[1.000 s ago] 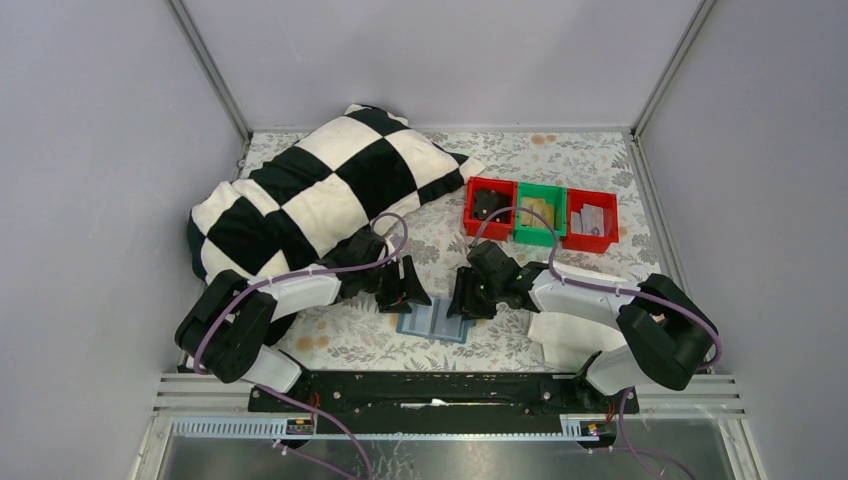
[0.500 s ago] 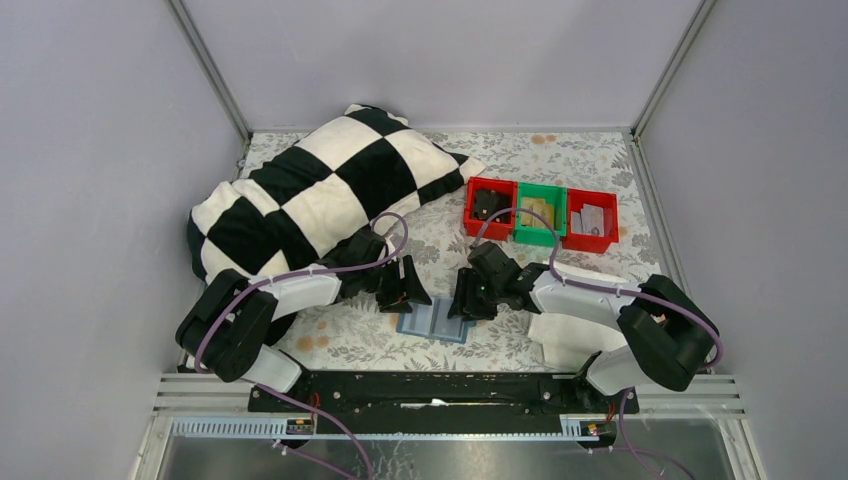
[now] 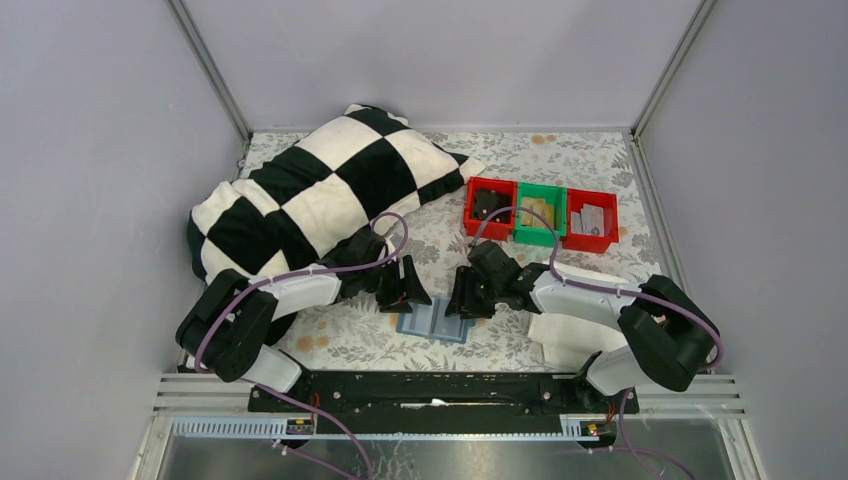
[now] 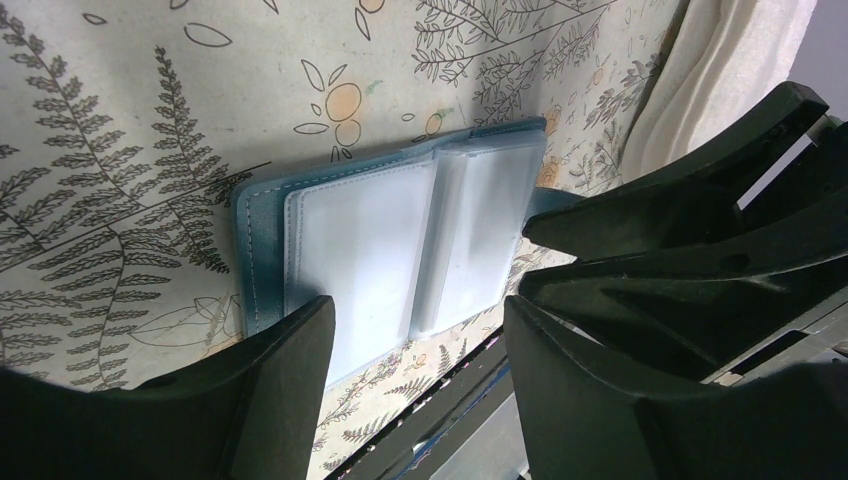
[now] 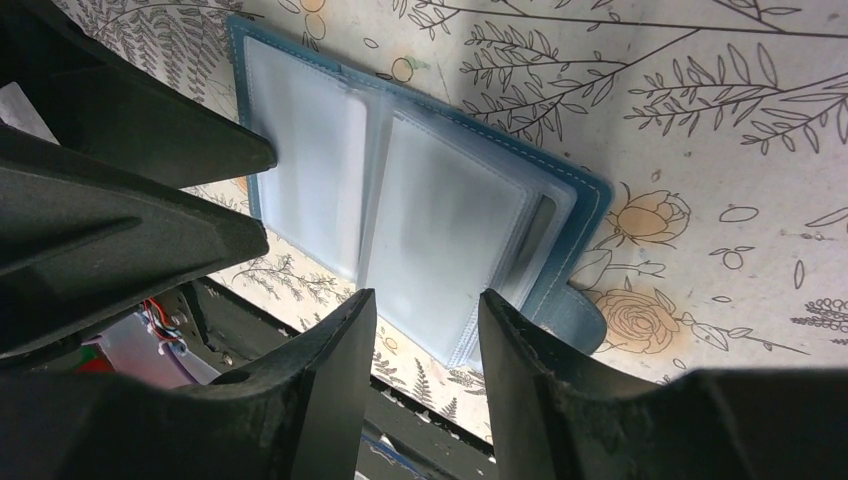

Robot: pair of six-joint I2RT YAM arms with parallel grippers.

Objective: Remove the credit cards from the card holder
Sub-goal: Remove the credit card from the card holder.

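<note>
Low in the centre of the top view, the card holder (image 3: 436,322) lay open and flat on the flowered tablecloth (image 3: 350,340), its clear sleeves facing up. My left gripper (image 3: 408,297) stood at its left edge and my right gripper (image 3: 462,302) at its right edge, both with jaws apart and holding nothing. In my left wrist view one finger (image 4: 290,370) overlapped the holder's lower corner; I could not tell whether it touched. Farther up, right of centre, a red bin (image 3: 490,207), a green bin (image 3: 540,213) and a second red bin (image 3: 590,220) sat in a row. At upper left lay a checkered pillow (image 3: 320,190).
</note>
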